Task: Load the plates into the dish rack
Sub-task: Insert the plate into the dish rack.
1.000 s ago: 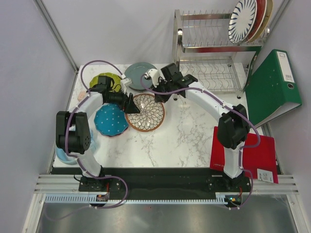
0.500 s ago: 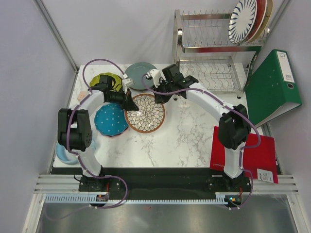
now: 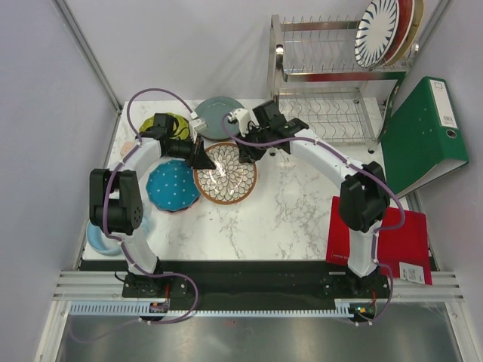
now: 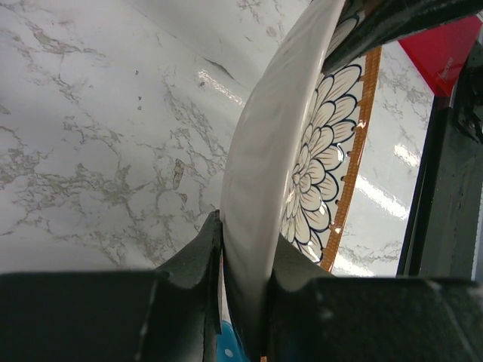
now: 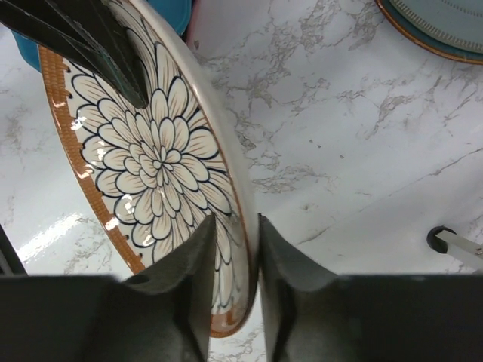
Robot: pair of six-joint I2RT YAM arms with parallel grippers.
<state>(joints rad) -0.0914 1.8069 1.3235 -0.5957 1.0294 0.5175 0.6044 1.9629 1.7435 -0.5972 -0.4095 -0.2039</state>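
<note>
A white plate with a dark-outlined flower pattern and orange rim [image 3: 225, 175] is held up above mid-table, tilted. My left gripper [image 3: 202, 157] is shut on its left rim; the pale underside [image 4: 264, 173] runs up from between the fingers [image 4: 189, 264]. My right gripper [image 3: 247, 151] is shut on the opposite rim, one finger on the flower face [image 5: 151, 158], the other [image 5: 290, 264] against the outer edge. Teal dotted [image 3: 172, 187], lime [image 3: 172, 121] and grey-blue [image 3: 219, 115] plates lie around. The dish rack [image 3: 324, 72] at the back right holds a striped plate [image 3: 376, 32] with others behind it.
A green binder [image 3: 423, 136] leans right of the rack. A red folder [image 3: 392, 237] lies at the front right. A small pink cube [image 3: 127, 147] sits by the left edge. A light blue dish [image 3: 96, 240] shows under the left arm.
My left gripper has closed onto the flower plate's left rim. My right gripper opened, then closed over the opposite rim. Both arms barely shifted.
</note>
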